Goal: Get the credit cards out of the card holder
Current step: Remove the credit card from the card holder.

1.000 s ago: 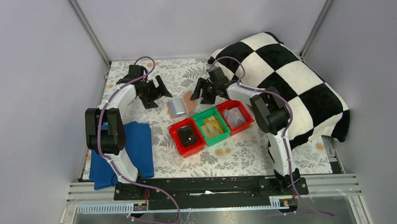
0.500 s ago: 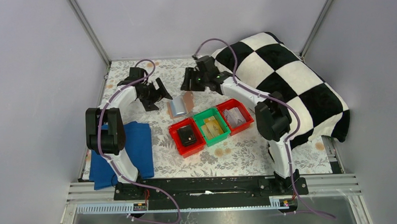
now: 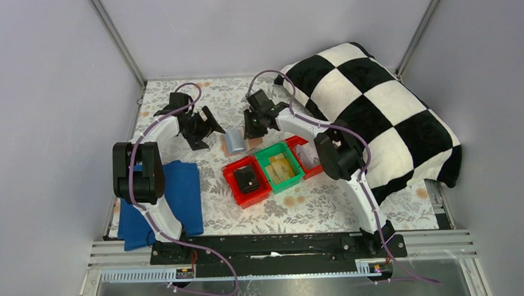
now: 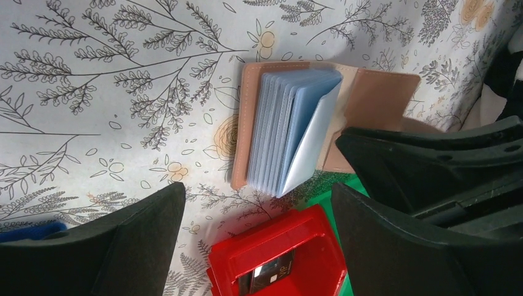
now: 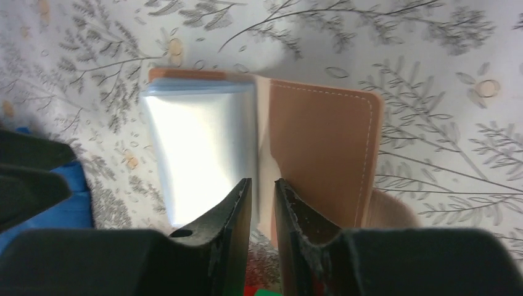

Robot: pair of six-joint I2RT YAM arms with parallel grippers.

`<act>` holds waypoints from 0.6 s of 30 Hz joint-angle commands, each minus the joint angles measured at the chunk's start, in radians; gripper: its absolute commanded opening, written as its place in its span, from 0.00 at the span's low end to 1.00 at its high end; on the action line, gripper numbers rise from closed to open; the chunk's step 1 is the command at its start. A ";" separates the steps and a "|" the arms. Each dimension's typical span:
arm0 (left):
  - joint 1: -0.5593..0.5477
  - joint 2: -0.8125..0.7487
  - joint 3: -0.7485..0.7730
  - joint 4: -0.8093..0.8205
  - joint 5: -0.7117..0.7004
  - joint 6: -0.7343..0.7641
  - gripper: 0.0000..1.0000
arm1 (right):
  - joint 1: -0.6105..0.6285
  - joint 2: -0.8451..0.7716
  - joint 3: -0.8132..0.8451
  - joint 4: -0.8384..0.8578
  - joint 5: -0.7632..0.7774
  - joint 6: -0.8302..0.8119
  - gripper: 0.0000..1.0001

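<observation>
**Top external:** the small salmon-pink leather-like folding card holder point(image 3: 250, 145) lies open on the floral-print table point(image 3: 301, 206), just behind a row of 3 plastic bins point(image 3: 270, 149); the pale grey-blue credit cards point(image 3: 233, 142) remain inside it; the left gripper point(image 3: 211, 133) stands beside its left edge and the right gripper point(image 3: 251, 130) directly over it.

**Left wrist:** the cards point(image 4: 287, 129) fan up from the left flap as narrow overlapping stripes; the right flap point(image 4: 379, 92) lies flat; the left gripper point(image 4: 258, 197) is spread wide, grasping nothing and clear of the holder.

**Right wrist:** the right gripper point(image 5: 263, 191) has its jaws drawn nearly together over the fold; whether they nip a card edge cannot be told.

**Step in hand, as judged:** securing the 1st card; none is out yet. The next move probably calls for pinning the free flap while 1 thin edge is drawn out.
</observation>
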 commanded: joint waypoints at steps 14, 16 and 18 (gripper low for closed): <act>-0.009 0.112 -0.002 0.074 -0.008 0.015 0.81 | -0.119 0.029 -0.127 0.047 -0.017 0.019 0.23; -0.014 0.121 -0.005 0.087 -0.005 0.010 0.78 | -0.120 0.030 -0.140 0.058 -0.023 0.021 0.23; -0.019 0.130 -0.008 0.103 0.008 0.006 0.75 | -0.121 0.033 -0.147 0.062 -0.029 0.026 0.23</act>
